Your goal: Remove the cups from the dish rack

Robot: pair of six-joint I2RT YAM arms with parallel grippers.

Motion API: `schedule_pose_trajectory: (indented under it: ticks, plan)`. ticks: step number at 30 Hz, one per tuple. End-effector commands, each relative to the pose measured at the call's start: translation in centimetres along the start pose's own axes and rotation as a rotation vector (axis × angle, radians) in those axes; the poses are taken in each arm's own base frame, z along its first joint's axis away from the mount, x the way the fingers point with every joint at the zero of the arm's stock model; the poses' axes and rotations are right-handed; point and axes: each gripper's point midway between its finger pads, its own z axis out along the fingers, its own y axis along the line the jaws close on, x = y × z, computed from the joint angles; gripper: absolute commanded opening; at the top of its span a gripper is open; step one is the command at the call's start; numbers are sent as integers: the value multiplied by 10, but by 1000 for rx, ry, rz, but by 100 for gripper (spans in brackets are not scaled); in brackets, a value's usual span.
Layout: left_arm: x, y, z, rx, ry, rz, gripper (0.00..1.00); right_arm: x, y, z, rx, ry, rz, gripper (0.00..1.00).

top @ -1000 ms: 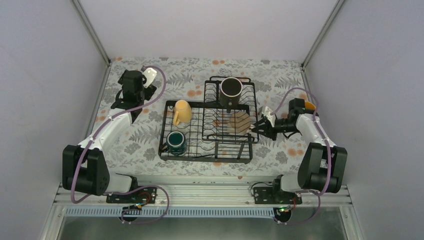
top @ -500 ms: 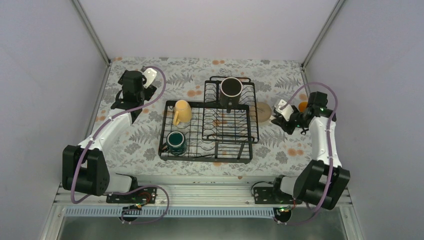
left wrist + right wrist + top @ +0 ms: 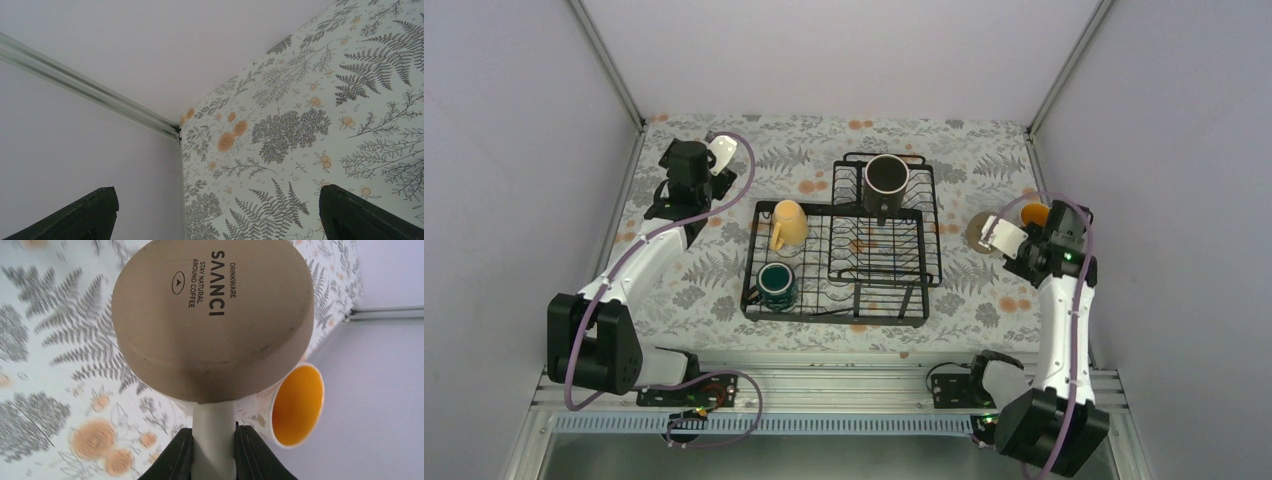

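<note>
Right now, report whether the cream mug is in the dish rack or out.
Out. The right gripper holds the cream mug by its handle, right of the dish rack, beside the orange-lined mug.

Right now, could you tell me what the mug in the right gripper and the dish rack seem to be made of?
Mug: likely ceramic; its flat matte beige base looks unglazed, with printed lettering. Dish rack: probably coated metal wire, judging by its thin black rods.
</note>
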Motion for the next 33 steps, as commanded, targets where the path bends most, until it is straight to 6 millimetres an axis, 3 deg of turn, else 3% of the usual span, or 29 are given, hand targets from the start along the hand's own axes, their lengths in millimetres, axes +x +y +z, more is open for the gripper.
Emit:
schedule_pose_trajectory:
  ticks: [1,6,10,16,21,33]
  plan:
    - [-9,6,-5,-24,-40,2,100,18,-25,-9,206,106,-176,4]
    - [-3,3,-5,-24,-35,15,100,44,-19,-5,219,247,-287,4]
    - [-1,2,-4,-27,-36,23,100,58,-25,-14,227,340,-327,4]
    - [-4,3,-3,-26,-42,22,100,57,-30,-33,201,355,-328,4]
    - [-6,2,-2,-17,-41,14,100,56,-10,-38,118,334,-334,4]
    - [-13,11,-8,-30,-43,12,100,70,10,-48,133,415,-450,4]
